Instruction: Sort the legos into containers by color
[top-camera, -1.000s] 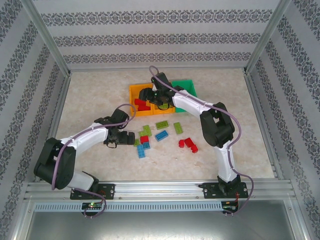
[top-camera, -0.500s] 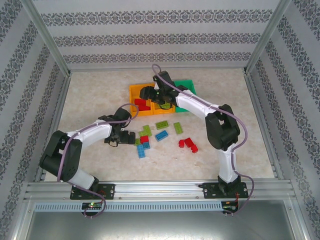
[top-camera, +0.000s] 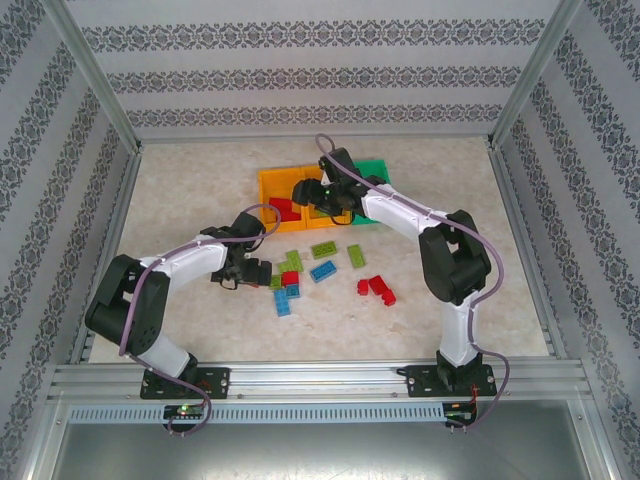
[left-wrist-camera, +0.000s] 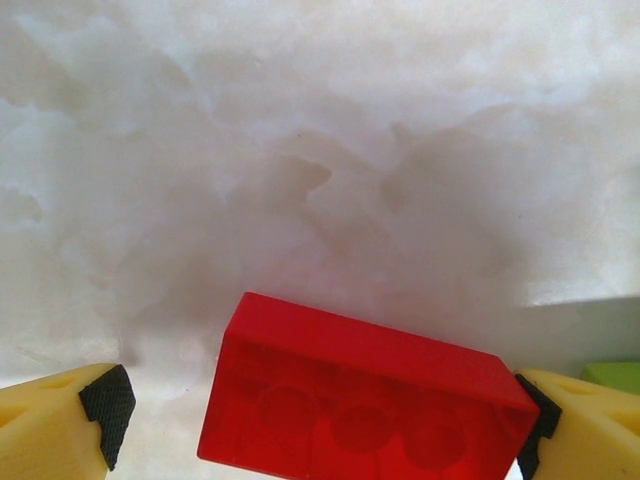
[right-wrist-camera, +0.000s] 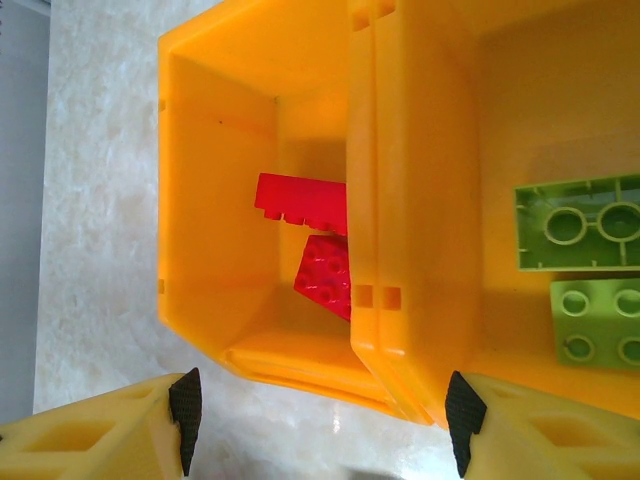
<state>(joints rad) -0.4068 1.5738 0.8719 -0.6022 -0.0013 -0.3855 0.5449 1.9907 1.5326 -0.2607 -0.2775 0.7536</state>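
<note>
My left gripper (top-camera: 263, 273) is low over the table at the left edge of the loose legos, jaws open. A red brick (left-wrist-camera: 360, 400) lies between its fingers. The right pad (left-wrist-camera: 530, 420) is at the brick's end, and the left pad (left-wrist-camera: 105, 412) stands apart from it. My right gripper (right-wrist-camera: 320, 420) hangs open and empty over the containers. The left orange-yellow bin (right-wrist-camera: 200, 200) holds red bricks (right-wrist-camera: 305, 200). The orange-yellow bin beside it (right-wrist-camera: 420, 150) holds lime green bricks (right-wrist-camera: 580, 225). The green bin (top-camera: 378, 170) stands to their right.
Loose legos lie between the arms: lime ones (top-camera: 323, 249), blue ones (top-camera: 322, 270) and several red ones (top-camera: 376, 287). A lime brick (left-wrist-camera: 612, 374) peeks in beside my left gripper's right finger. Patterned walls and metal posts enclose the marble-look table (top-camera: 200, 190).
My left arm has shifted slightly, its gripper staying beside the bricks. The right gripper has opened a little wider and shifted slightly right over the bins.
</note>
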